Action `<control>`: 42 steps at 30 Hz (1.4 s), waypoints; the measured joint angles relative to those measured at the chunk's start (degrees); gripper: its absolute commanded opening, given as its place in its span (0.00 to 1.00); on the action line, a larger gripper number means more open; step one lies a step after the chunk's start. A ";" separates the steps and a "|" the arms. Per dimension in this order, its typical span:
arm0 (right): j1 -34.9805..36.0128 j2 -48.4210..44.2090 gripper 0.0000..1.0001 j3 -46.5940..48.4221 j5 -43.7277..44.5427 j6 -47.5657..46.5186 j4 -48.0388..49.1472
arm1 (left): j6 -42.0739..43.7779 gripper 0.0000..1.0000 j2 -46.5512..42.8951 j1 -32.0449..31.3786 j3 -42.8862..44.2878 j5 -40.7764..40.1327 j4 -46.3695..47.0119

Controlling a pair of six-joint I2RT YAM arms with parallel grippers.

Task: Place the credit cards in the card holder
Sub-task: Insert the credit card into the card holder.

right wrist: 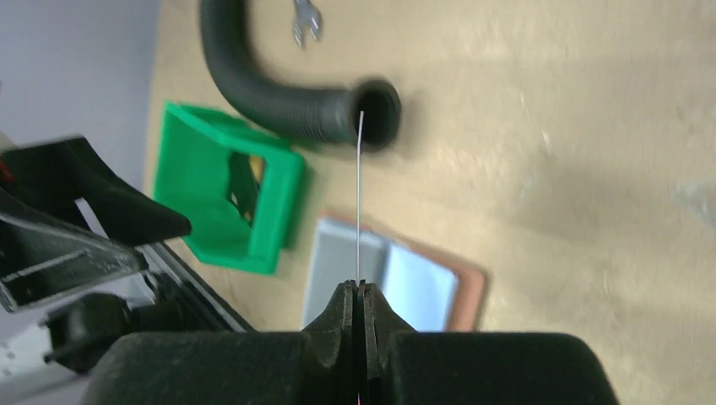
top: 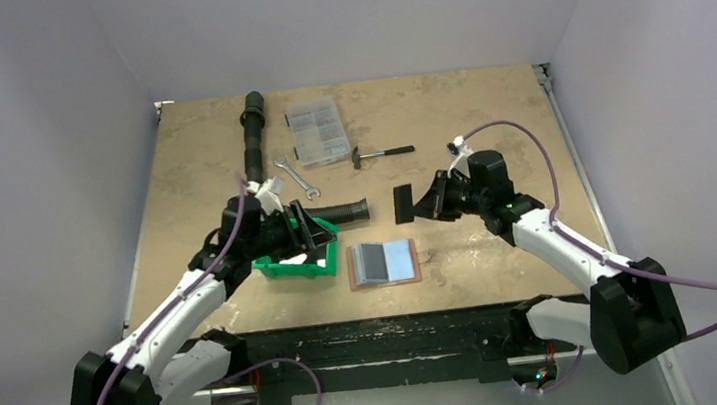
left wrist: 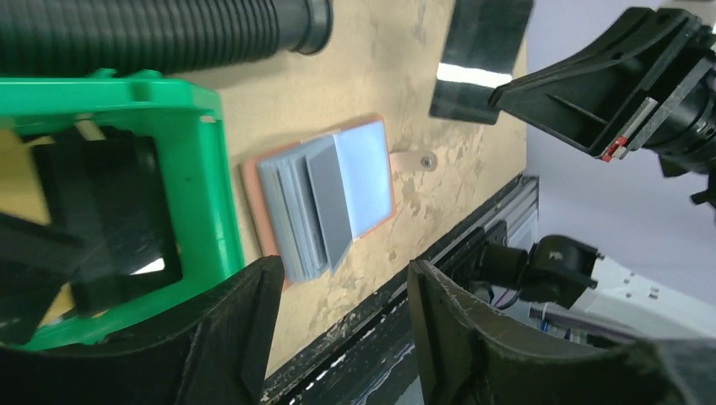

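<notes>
- Tan, scuffed table (top: 485,109), grey walls round it; near the front edge lies the holder (top: 384,261), opened flat, grey-blue pockets up, reddish rim showing round them.
- Beyond the holder and apart from it hangs a black card (top: 403,204), pinched at one edge by the right gripper (top: 427,203); from that wrist it shows only as a thin line rising from fingers pressed tight on it.
- Just left of the holder sits a green bin (top: 289,268); dark flat cards (left wrist: 110,219), as I take them, lie inside; the left gripper (top: 302,233) hovers at the bin, its fingers (left wrist: 245,321) spread apart, nothing between them.
- Behind the bin runs a black hose (top: 320,213); farther back a wrench (top: 298,177), a hammer (top: 381,152) and a clear box (top: 317,131); none looks part of the job.
- Step in hand, I'd say: bringing one card to the holder; it is in no pocket yet.
- Next move calls for lowering the card, lining its free edge with a pocket mouth, then sliding it in; the holder lies loose, so a push may shove it along; the empty left gripper could steady it.
</notes>
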 measured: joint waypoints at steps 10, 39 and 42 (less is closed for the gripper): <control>0.15 5.81 0.00 0.04 -11.17 -10.80 -19.52 | -0.09 0.18 20.26 -19.08 3.69 -5.27 7.50; 1.11 7.91 0.00 -5.53 -19.21 -10.49 -11.78 | 3.34 0.00 31.71 -23.08 9.73 -19.65 6.84; 1.22 9.40 0.00 -5.68 -20.17 -10.14 -10.23 | 3.34 0.00 31.67 -23.08 9.70 -20.22 6.84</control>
